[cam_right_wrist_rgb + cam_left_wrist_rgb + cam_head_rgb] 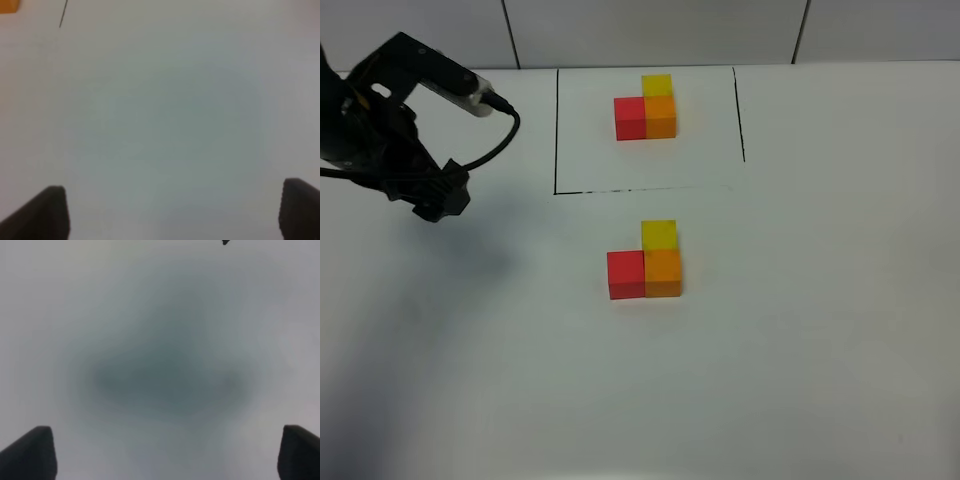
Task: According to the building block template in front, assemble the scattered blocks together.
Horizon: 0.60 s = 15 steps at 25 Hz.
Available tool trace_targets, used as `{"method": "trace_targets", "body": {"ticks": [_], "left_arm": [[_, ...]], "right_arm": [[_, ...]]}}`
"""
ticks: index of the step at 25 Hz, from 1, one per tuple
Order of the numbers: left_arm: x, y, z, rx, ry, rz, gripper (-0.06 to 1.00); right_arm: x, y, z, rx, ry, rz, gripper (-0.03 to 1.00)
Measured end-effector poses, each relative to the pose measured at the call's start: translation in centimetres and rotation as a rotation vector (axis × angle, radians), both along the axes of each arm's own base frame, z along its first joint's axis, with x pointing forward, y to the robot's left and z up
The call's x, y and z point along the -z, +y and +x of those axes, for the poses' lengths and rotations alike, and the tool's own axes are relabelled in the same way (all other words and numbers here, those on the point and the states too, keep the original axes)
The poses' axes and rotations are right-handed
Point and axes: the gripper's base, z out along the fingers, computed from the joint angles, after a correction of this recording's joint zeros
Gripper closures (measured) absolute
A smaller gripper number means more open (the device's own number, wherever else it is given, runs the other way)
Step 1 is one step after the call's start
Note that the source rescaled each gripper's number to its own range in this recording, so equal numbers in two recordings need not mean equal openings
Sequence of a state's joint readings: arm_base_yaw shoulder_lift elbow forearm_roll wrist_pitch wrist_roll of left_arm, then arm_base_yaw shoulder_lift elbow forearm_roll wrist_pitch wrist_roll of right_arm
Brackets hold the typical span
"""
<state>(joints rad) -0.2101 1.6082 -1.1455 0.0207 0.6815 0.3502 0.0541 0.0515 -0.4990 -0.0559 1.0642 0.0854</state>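
Exterior high: my scattered blocks [646, 263] already mirror the building block template [647, 108]; both my pincers are open and empty, so I stay clear.

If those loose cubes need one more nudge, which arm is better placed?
Probably the left: its open gripper hangs left of the assembled cubes, while the right arm is outside the overhead view. They already match the template.

scattered blocks [646, 263] joined, template [647, 108] behind
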Motion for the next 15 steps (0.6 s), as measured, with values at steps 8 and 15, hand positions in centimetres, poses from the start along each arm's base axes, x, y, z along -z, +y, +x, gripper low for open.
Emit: {"method": "trace_targets", "body": {"ticks": [8,15], "left_arm": [[-4.2,2.1,-5.6,-0.193,-0.07,-0.011,-0.04],[-6.3,4.1,-12.2,-0.325,-0.213,-0.045,-0.03]], "right_arm": [[0.0,0.0,0.0,0.0,0.0,0.0,0.17],[0.0,0.0,0.0,0.0,0.0,0.0,0.17]]}}
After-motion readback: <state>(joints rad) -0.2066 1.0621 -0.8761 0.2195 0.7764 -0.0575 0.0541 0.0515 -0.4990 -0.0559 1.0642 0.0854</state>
